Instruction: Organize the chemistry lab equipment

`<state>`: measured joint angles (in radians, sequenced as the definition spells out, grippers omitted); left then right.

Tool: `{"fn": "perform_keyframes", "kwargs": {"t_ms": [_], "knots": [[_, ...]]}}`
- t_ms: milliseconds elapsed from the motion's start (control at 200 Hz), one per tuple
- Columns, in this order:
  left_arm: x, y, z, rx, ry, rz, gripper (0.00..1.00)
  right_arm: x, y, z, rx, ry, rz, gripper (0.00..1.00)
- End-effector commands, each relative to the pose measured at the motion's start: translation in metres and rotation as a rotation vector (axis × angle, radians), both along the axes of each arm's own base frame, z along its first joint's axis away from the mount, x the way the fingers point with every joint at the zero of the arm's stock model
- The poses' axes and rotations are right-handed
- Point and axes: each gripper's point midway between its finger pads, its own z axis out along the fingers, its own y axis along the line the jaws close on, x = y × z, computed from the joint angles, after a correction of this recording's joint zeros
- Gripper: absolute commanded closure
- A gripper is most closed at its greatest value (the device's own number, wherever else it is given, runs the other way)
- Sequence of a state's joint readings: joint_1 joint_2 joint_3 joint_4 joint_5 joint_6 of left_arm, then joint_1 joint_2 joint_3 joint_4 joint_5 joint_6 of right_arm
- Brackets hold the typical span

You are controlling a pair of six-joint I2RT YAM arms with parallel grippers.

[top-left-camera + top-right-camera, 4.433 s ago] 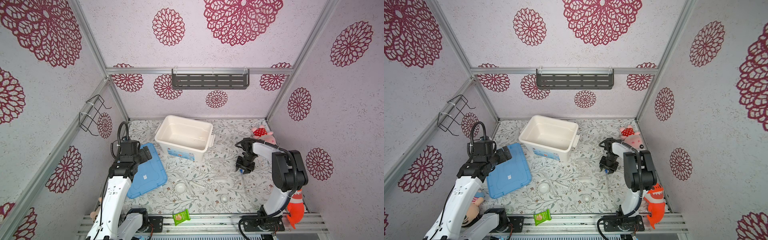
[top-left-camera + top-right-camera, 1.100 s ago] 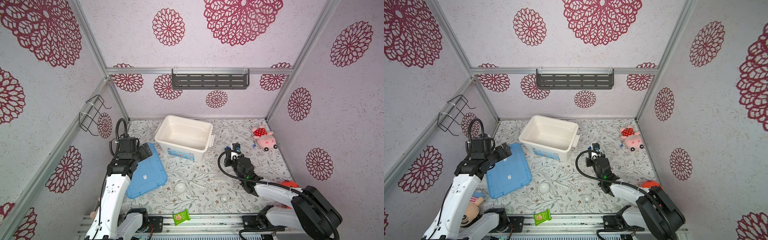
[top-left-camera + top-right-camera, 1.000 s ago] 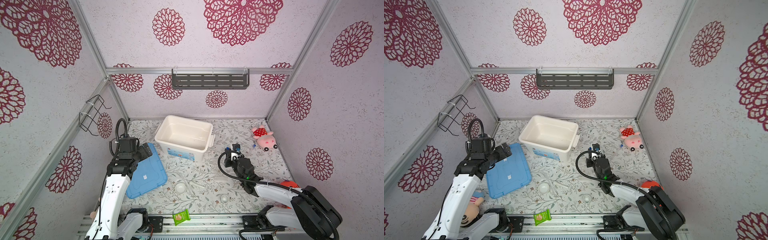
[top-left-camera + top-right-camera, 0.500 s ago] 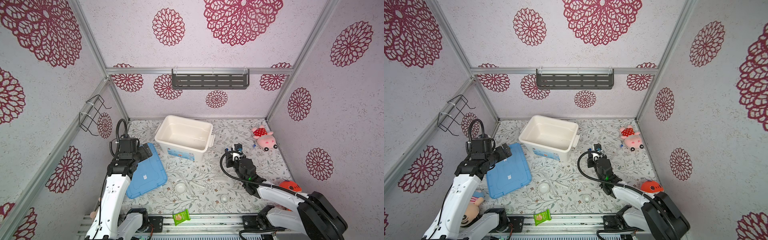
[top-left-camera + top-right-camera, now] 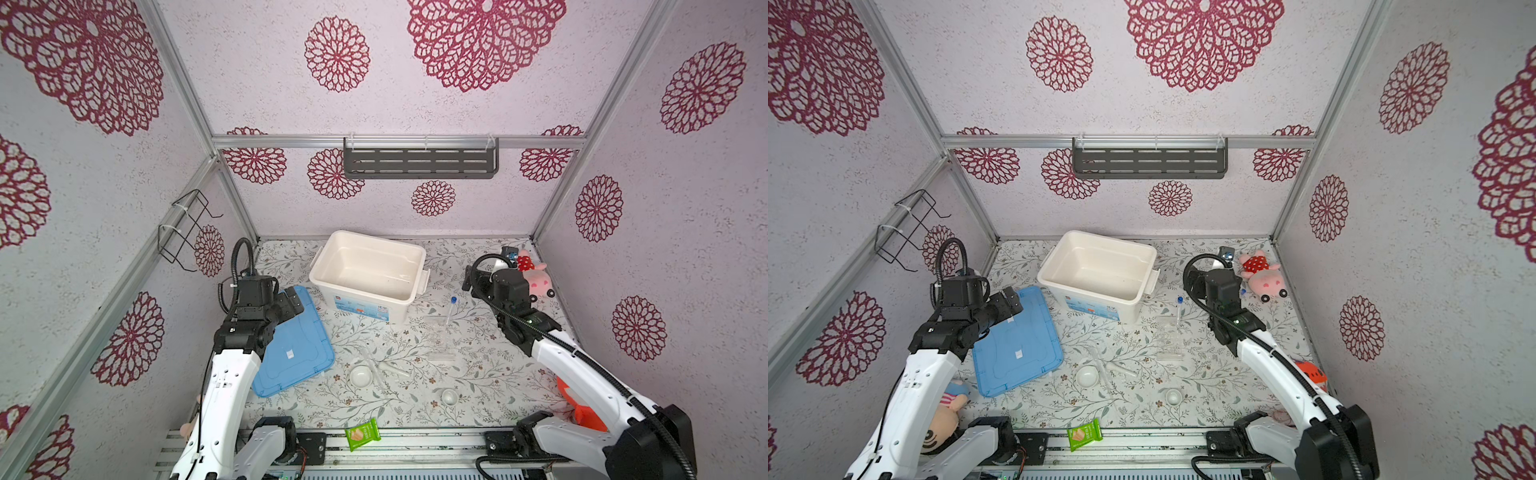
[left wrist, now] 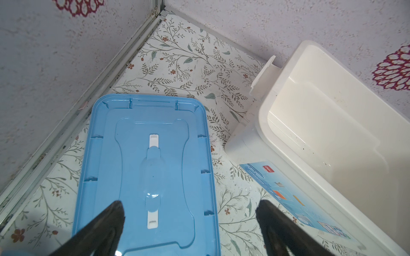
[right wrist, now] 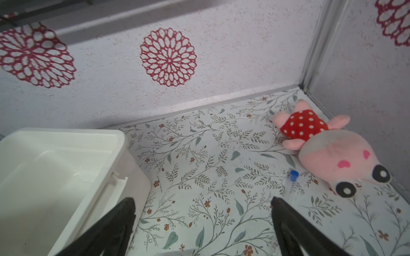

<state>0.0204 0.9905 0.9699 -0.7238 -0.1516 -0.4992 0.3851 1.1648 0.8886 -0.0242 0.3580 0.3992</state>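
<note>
On bin (image 5: 374, 255) front: blue label (image 5: 361, 308), illegible.

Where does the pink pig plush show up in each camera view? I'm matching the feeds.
In a top view: pink pig plush, far right corner.
In a top view: the plush, same far right corner.
Left wrist: not in it.
Right wrist: the plush, beside the side wall, near the corner.
Shared landmark: white bin, seen in all four views.
</note>
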Motion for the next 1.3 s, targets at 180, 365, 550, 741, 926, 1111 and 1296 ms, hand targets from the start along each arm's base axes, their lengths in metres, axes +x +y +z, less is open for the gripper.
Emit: {"fn": "perform_keyframes", "kwargs": {"t_ms": [180,365,550,741,926,1111,1296], "knots": [[-0.013,0.021,0.014,0.134,-0.012,0.036,0.03,0.005,-0.072,-0.076,0.067,0.420,-0.169,0.01],[-0.019,0.021,0.005,0.134,0.018,0.031,0.03,0.013,-0.102,-0.106,0.005,0.582,-0.297,0.08],[-0.021,0.021,0.005,0.113,0.014,0.050,0.03,0.029,-0.119,-0.140,-0.048,0.752,-0.308,0.26],[-0.019,0.020,0.024,0.117,-0.024,0.040,0.03,0.051,-0.140,-0.167,-0.033,0.826,-0.361,0.33],[-0.027,0.020,0.016,0.102,-0.028,0.056,0.03,0.075,-0.152,-0.177,-0.013,0.812,-0.368,0.40],[-0.030,0.017,0.008,0.073,-0.031,0.061,0.03,0.099,-0.145,-0.183,0.040,0.771,-0.313,0.46],[-0.029,0.016,0.005,0.055,-0.026,0.069,0.03,0.106,-0.145,-0.196,0.053,0.768,-0.317,0.50]]}}
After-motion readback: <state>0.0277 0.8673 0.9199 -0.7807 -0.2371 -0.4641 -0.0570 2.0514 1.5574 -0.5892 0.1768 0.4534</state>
